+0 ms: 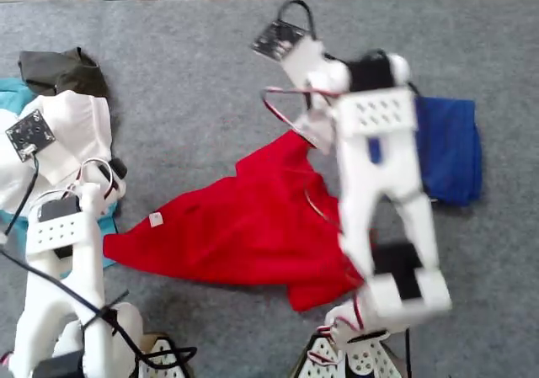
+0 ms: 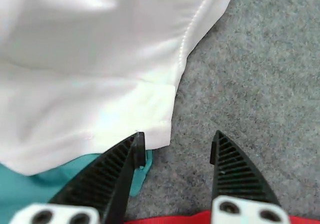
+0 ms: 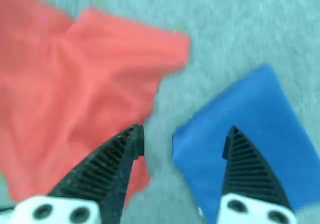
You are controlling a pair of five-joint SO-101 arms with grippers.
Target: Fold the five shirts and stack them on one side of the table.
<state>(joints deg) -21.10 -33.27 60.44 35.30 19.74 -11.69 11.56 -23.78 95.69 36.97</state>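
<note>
While it lies spread out and unfolded across the middle of the high view, the red shirt [image 1: 244, 226] has its upper right corner under the right arm [image 1: 379, 167]. At the right of the frame, just beyond that arm, a blue shirt [image 1: 450, 146] lies folded into a neat rectangle. In the right wrist view the right gripper [image 3: 185, 131] hangs with its jaws apart and nothing between them, over a strip of grey table [image 1: 185, 83] that separates the red cloth from the blue.

At the left edge of the high view a white shirt [image 1: 72, 130] lies on top of a teal shirt [image 1: 13, 96], and a dark olive shirt [image 1: 63, 71] sits crumpled just above them in the upper left. The left arm [image 1: 63, 252] stands in the lower left corner. The left gripper [image 2: 177, 141] is also spread and empty, over bare table just beside the white shirt's hem, where a bit of teal pokes out from underneath
</note>
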